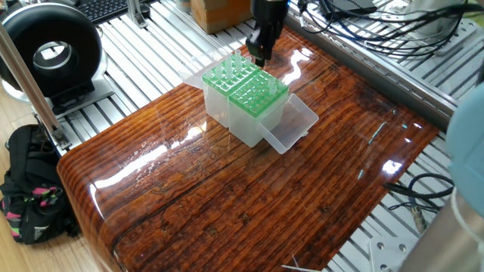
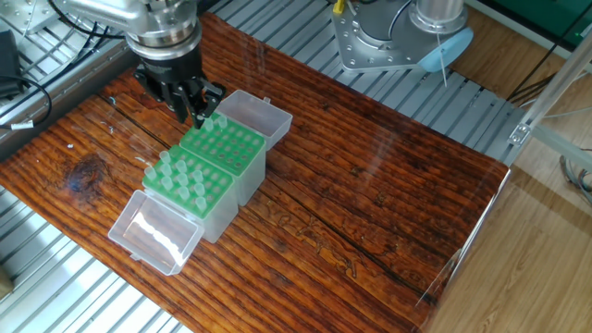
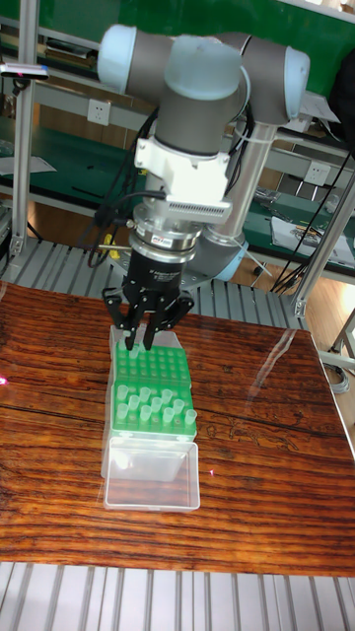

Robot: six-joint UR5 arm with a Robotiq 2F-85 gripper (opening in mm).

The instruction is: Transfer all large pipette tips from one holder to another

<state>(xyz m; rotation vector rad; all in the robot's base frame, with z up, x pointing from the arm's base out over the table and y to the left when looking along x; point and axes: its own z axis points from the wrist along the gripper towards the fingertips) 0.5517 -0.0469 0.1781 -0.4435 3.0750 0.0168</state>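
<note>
The gripper (image 2: 196, 116) hangs low over the far corner of the two green tip racks that stand side by side in the middle of the wooden table (image 2: 370, 185), each with its clear lid (image 2: 155, 233) folded open flat. The large pipette tips (image 2: 181, 178) are mostly clustered upright in the near rack (image 2: 185, 185), closest to the lid in the foreground of the other fixed view; the far rack (image 2: 227, 148) beneath the tool looks largely unfilled, with a tip or two standing at its far edge (image 2: 214, 121). The fingers (image 3: 129, 335) are drawn close together and seem to pinch a single tip, though they hide it too well to be sure. This reads as the placing step: a tip being seated in a hole of the receiving rack. The next move calls for a straight vertical push until the tip seats, a clean release, then a lift clear before crossing to the full rack for another
</note>
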